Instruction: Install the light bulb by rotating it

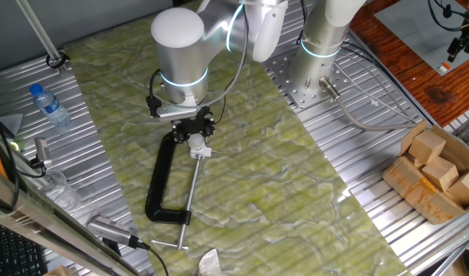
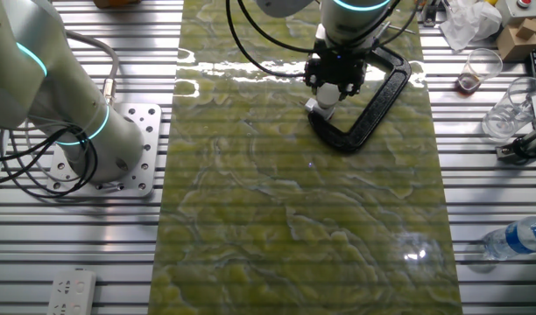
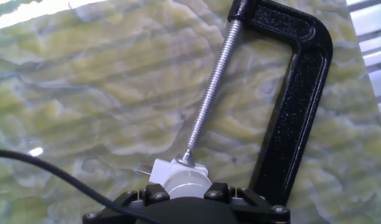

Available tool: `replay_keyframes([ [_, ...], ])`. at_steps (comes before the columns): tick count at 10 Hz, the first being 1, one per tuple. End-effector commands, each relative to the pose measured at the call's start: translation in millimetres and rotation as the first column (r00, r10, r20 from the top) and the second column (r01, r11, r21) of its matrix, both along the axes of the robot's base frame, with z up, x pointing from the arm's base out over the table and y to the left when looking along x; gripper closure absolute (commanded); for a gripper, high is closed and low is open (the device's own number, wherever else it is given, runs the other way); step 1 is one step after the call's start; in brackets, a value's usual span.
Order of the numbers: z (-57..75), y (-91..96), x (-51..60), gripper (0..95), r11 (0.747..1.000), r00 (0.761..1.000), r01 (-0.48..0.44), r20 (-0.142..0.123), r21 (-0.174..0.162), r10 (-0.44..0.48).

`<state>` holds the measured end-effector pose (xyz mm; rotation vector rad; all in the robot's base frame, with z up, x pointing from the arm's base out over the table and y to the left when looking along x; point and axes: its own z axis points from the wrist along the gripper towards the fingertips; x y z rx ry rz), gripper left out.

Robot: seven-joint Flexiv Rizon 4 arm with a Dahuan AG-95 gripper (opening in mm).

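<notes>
Turning the light bulb (image 3: pixel 185 184) in, near the worktop's (image 2: pixel 294 236) far edge.
The pincer (image 1: pixel 195 138) is closed snugly round it, while the black clamp (image 3: pixel 296 118) pins the white holder (image 3: pixel 175 169) so it can't spin.

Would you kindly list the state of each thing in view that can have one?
Small pale grey-white rounded light bulb: seated in the white socket block, between the hand's fingers.
Two-finger hand: closed around the bulb.
Black metal C-clamp: lying flat, its screw pressing the socket block.
Clear plastic water bottle: standing upright, capped.
</notes>
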<state>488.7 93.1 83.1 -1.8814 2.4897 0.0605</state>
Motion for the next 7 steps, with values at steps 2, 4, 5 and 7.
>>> replay_keyframes([
  [2,-1.3,0.4,1.1,95.0,0.997,0.998,0.07,0.01,-0.031,-0.069],
  [4,-1.3,0.4,1.1,95.0,0.974,0.975,0.224,0.002,-0.032,-0.224],
  [5,-1.3,0.4,1.1,95.0,0.95,0.95,0.312,-0.002,-0.032,-0.312],
  [7,-0.9,0.4,1.1,95.0,0.876,0.876,0.482,-0.011,-0.028,-0.482],
])
